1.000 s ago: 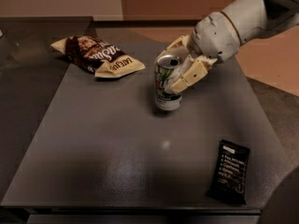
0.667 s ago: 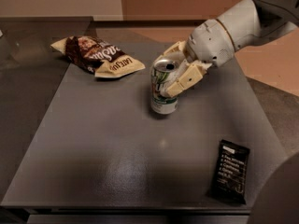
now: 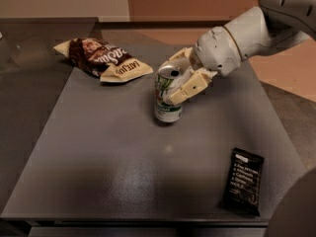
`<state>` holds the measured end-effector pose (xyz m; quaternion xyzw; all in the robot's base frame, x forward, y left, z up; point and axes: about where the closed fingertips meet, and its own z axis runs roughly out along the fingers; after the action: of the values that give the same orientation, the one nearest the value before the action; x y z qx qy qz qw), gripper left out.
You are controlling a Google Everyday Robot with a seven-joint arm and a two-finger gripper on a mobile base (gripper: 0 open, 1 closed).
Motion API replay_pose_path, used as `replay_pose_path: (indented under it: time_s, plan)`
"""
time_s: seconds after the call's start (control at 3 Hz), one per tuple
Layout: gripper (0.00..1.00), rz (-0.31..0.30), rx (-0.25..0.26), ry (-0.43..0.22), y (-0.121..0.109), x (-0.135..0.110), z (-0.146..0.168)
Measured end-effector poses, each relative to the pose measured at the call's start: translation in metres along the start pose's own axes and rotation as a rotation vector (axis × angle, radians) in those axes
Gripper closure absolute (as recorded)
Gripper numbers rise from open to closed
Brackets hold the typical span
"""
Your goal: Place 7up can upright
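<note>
7up can (image 3: 167, 110) upright mid-table, hand (image 3: 171, 83) closed around it — bare tabletop (image 3: 123, 172) in front, edges well off.

Snack bag (image 3: 101, 58) and black bar wrapper (image 3: 243, 180) lie well apart on table (image 3: 98, 157).

Tool (image 3: 181, 74) clasps 7up can (image 3: 167, 110) on the table (image 3: 98, 172); snack bag (image 3: 101, 58) behind-left, wrapper (image 3: 243, 180) front-right.

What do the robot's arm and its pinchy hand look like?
The arm is smooth, round and pale grey-white, like a fat tube, with a thin dark seam near the wrist. Its gripper, clamped on the 7up can, has two blocky cream-coloured fingers. No cables show.
</note>
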<state>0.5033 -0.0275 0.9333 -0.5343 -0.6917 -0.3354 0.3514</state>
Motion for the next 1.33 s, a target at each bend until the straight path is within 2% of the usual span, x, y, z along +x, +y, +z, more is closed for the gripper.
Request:
replay_pose_path:
  time_s: [1.33]
  plan:
    - [1.0,-0.007,-0.05,0.001,0.003,-0.003,0.017]
